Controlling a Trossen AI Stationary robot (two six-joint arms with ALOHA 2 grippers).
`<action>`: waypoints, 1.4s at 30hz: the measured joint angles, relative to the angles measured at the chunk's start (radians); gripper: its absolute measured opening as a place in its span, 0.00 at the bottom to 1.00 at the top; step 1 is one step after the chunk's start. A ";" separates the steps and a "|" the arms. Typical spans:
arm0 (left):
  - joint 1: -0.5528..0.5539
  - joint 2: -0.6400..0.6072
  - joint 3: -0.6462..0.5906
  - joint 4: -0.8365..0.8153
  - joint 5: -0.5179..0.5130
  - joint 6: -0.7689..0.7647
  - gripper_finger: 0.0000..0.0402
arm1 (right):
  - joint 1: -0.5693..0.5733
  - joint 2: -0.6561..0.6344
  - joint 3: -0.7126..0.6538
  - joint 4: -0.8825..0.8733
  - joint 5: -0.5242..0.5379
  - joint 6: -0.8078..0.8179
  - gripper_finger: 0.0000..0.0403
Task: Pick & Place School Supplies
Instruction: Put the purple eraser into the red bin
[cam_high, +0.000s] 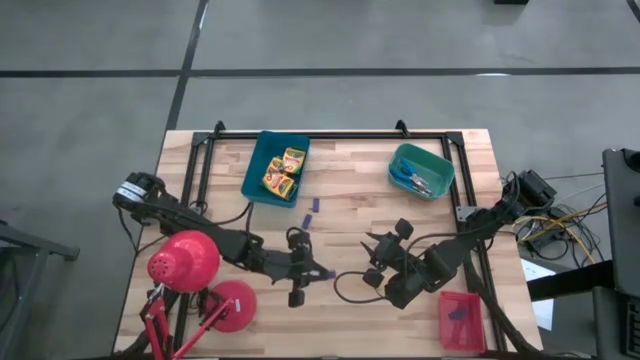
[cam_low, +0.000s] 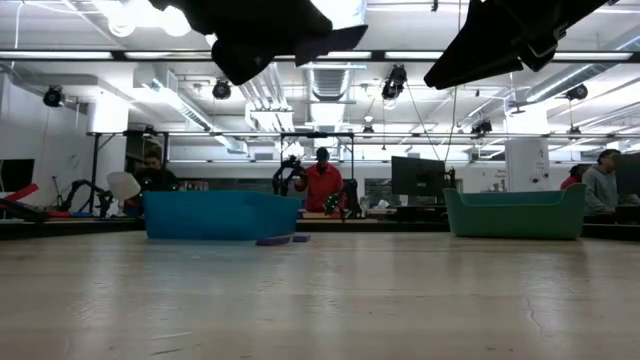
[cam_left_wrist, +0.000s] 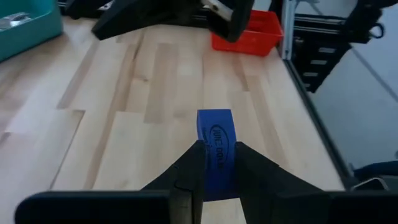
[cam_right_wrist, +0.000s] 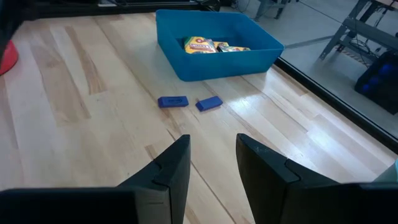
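From above, light wood-plank surface (cam_high: 340, 190) inside a black frame; blue tray (cam_high: 258, 172) near the far edge holds yellow crayon boxes (cam_high: 283, 172) with green and red print, teal tray (cam_high: 430, 160) holds blue-handled scissors (cam_high: 410, 177), red tray (cam_high: 462, 322) sits at the near right corner with a small purple stick (cam_high: 458, 313) inside. Two purple sticks (cam_high: 311, 212) lie loose on the wood just beside the blue tray. Red desk lamp (cam_high: 185, 262) at near left. Left gripper (cam_high: 318, 272) and right gripper (cam_high: 372, 250) are near the surface's middle, facing each other. At table height, both trays are smooth plastic tubs, sticks low and flat by the blue one; people sit in the room behind. Left wrist: left gripper pinches a flat rectangular blue-purple stick upright between its dark fingers (cam_left_wrist: 189, 171); dark oval print on it, writing too small to read. Right wrist: right gripper spread apart, nothing between its fingers (cam_right_wrist: 173, 165), the two loose sticks and blue tray beyond; box print unreadable.
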 joint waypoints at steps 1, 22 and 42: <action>0.000 0.000 0.003 0.001 0.007 -0.005 0.19 | 0.000 0.000 0.000 0.000 0.000 0.000 0.31; -0.092 0.002 0.005 -0.032 -0.359 0.398 0.19 | 0.000 0.000 0.000 0.000 0.000 0.000 0.31; -0.090 0.002 0.004 -0.031 -0.397 0.391 0.19 | 0.000 0.000 0.000 0.092 -0.264 0.256 0.31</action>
